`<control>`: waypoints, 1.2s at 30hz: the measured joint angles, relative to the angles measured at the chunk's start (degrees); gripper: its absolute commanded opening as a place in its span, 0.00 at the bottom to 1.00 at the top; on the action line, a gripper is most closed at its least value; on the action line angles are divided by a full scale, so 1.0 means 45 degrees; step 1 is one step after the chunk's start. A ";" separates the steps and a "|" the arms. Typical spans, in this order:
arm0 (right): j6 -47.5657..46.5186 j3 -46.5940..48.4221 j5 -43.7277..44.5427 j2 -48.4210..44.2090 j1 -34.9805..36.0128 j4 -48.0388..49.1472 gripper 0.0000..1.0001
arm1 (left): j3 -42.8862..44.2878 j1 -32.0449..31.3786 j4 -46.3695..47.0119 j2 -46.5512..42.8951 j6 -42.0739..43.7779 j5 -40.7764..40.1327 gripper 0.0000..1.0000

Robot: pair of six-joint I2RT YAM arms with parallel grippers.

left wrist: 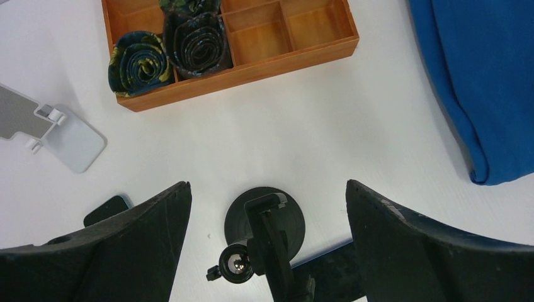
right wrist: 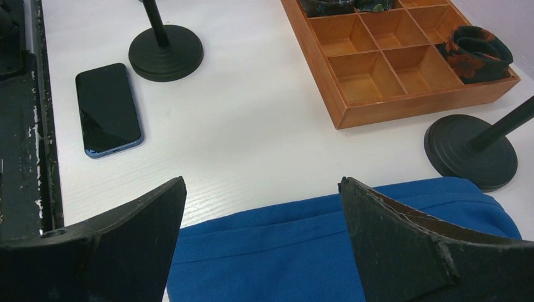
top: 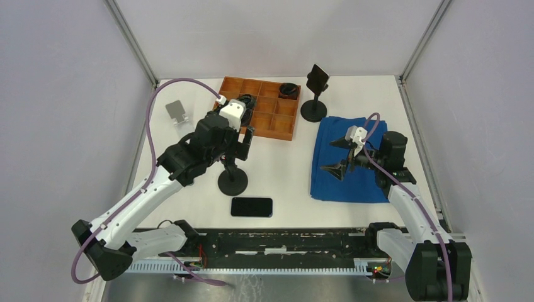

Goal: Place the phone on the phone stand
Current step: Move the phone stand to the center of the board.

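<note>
Places given vs near stand (top: 233, 182). Table (top: 277, 170) carries everything. Blue cloth (top: 327, 132) lies off to its R, and tray (top: 277, 116) sits behind it. L gripper (left wrist: 267, 185) hangs right over the stand, jaws spread wide. The post is btwn them w/ gaps both sides, so it grips nothing and I see no contact. R gripper (right wrist: 261, 182) hovers over the cloth, well R of the stand, jaws wide too & empty. Behind-R, past the tray corner, is the far stand (top: 313, 108). Behind-L is the white stand (top: 178, 113). The phone (top: 252, 206) lies flat, screen up, just in front of the stand base & a bit R, not touching. Its long axis runs L–R along the near table edge. So it's below & base-ward of L gripper, and the L arm is nearer. Prob. L pulls back & down, jaws across the short width. Which stand is meant: can't tell.
</note>
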 measured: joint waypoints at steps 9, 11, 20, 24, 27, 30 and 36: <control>0.0000 0.0000 -0.0005 0.0058 0.0058 -0.0058 0.98 | 0.0010 0.0000 -0.0466 0.0228 0.0010 -0.0534 0.94; 0.0005 0.0000 -0.0005 0.0063 0.0058 -0.0058 0.98 | 0.0015 0.0000 -0.0476 0.0267 0.0015 -0.0602 0.94; 0.0044 0.0005 -0.0005 0.0165 0.0083 -0.0058 0.98 | 0.0015 0.0000 -0.0665 0.0529 0.0024 -0.0899 0.94; 0.0044 0.0005 -0.0010 0.0223 0.0141 -0.0058 0.98 | 0.0015 0.0000 -0.0719 0.0583 0.0029 -0.1025 0.94; 0.0049 0.0005 -0.0010 0.0228 0.0160 -0.0058 0.98 | 0.0015 0.0000 -0.0724 0.0651 0.0034 -0.1127 0.94; 0.0049 0.0005 -0.0010 0.0248 0.0165 -0.0058 0.98 | 0.0015 0.0000 -0.0729 0.0738 0.0039 -0.1175 0.94; 0.0049 0.0005 -0.0015 0.0325 0.0165 -0.0063 0.98 | 0.0015 0.0000 -0.0782 0.0976 0.0146 -0.1180 0.93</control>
